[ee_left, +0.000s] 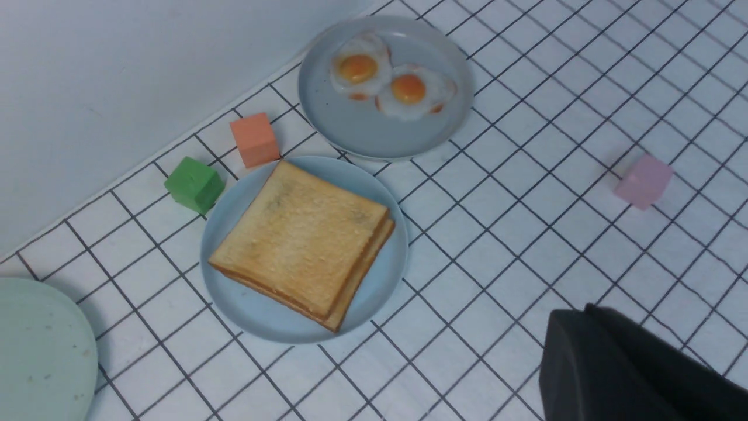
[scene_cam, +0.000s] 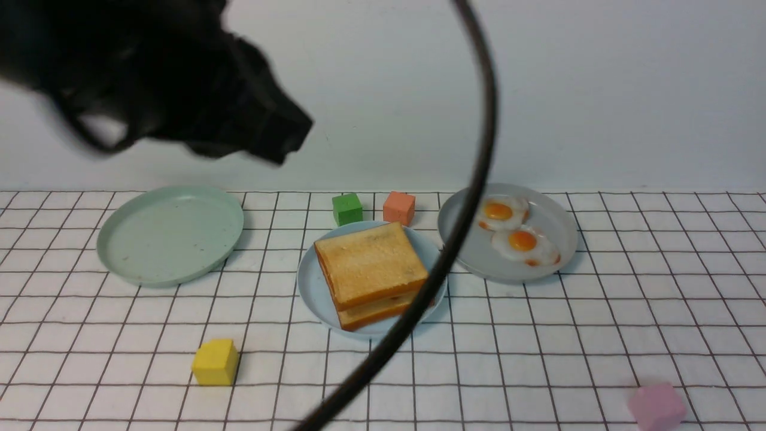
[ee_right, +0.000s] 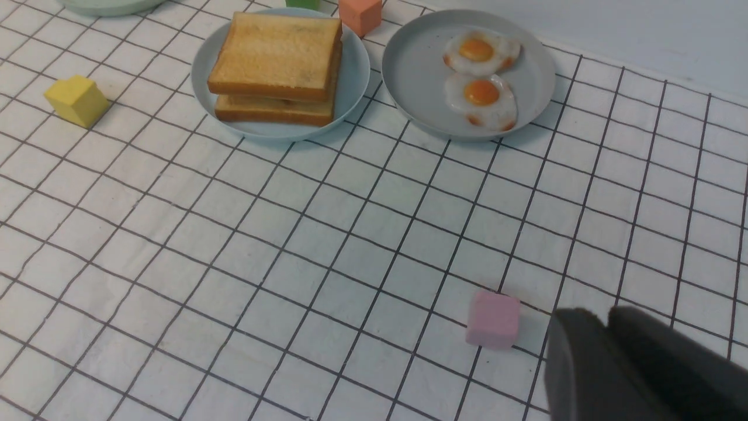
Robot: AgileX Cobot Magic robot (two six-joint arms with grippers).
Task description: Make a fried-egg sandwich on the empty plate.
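We judge the job all but done: two toast slices sit stacked on the blue plate, though any egg between them is hidden. Two eggs remain on the grey plate just beside it. Our left jaws are closed on nothing, raised above the worktop; the right jaws look nearly closed — empty too.

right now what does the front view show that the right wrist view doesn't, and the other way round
Only the front view shows the whole pale green plate, the whole green cube and a dark cable. Only the right wrist view shows the right gripper, beside the pink cube. Both show the toast stack on the light blue plate, two fried eggs on the grey plate, and the yellow cube.
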